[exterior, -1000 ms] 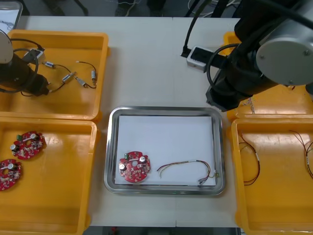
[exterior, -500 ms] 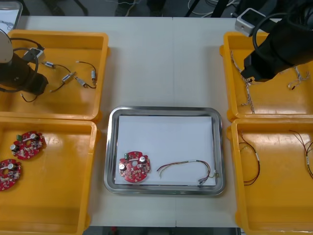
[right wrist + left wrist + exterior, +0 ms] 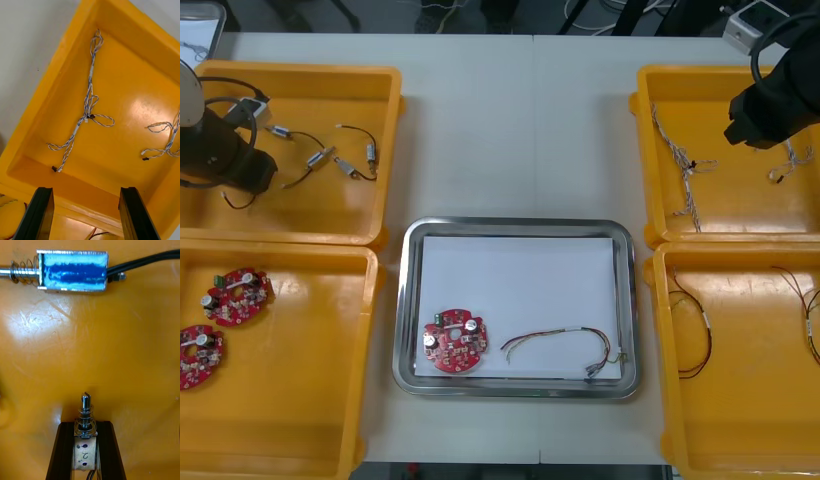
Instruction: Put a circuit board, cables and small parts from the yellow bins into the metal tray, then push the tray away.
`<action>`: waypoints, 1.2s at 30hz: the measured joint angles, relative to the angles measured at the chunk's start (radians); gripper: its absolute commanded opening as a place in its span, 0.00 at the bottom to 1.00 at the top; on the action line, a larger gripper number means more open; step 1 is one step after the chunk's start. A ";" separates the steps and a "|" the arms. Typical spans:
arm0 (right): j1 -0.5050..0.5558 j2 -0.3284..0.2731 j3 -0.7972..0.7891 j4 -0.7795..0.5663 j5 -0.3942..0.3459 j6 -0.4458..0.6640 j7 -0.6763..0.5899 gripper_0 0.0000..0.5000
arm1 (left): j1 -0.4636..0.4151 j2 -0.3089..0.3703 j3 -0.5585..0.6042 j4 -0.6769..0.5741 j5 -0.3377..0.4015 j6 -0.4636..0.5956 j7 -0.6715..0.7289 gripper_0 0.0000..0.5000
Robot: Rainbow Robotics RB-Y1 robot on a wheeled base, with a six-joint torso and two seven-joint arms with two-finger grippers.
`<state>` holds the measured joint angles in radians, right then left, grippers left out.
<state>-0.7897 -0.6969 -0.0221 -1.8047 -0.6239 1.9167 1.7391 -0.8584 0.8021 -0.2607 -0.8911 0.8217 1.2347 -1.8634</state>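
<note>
In the left wrist view my left gripper (image 3: 85, 426) is shut on a small metal part (image 3: 85, 416) with a spring, low over the floor of the far left yellow bin (image 3: 385, 150). Beyond the fingers lies a second small metal part (image 3: 71, 272), blue-wrapped with black leads. My right gripper (image 3: 85, 191) stands open above the far right yellow bin (image 3: 648, 150), over twisted blue and white cables (image 3: 88, 108). The metal tray (image 3: 408, 300) in the middle holds a red circuit board (image 3: 453, 342) and a red and yellow cable (image 3: 565, 342).
More small metal parts (image 3: 320, 158) with black leads lie in the far left bin. The near left bin (image 3: 365, 350) holds two red circuit boards (image 3: 238, 296). The near right bin (image 3: 665, 350) holds thin cables (image 3: 695, 335).
My right arm has swung from above the tray's far right corner out to the far right bin. My left arm has stayed in the far left bin.
</note>
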 measured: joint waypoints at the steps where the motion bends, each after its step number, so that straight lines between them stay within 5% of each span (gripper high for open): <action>1: 0.000 0.000 -0.010 0.018 0.000 0.000 0.000 1.00 | 0.000 0.000 0.013 -0.003 0.000 0.022 0.000 0.00; 8: 0.001 0.000 -0.056 0.109 0.024 0.000 0.000 1.00 | 0.000 0.001 0.128 -0.089 -0.012 0.180 0.000 0.00; 18: 0.002 0.000 -0.059 0.168 0.057 0.000 -0.005 1.00 | 0.000 0.003 0.134 -0.324 -0.055 0.397 0.032 0.00; 29: 0.030 0.000 -0.093 0.189 0.041 -0.022 -0.066 1.00 | 0.000 0.001 0.133 -0.565 -0.067 0.546 0.491 0.00; 36: 0.074 0.000 -0.147 0.189 0.034 -0.045 -0.080 1.00 | 0.000 -0.014 0.100 -0.674 -0.068 0.573 0.518 0.00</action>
<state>-0.7153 -0.6973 -0.1687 -1.6154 -0.5896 1.8717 1.6594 -0.8584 0.7878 -0.1602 -1.5647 0.7538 1.8076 -1.3454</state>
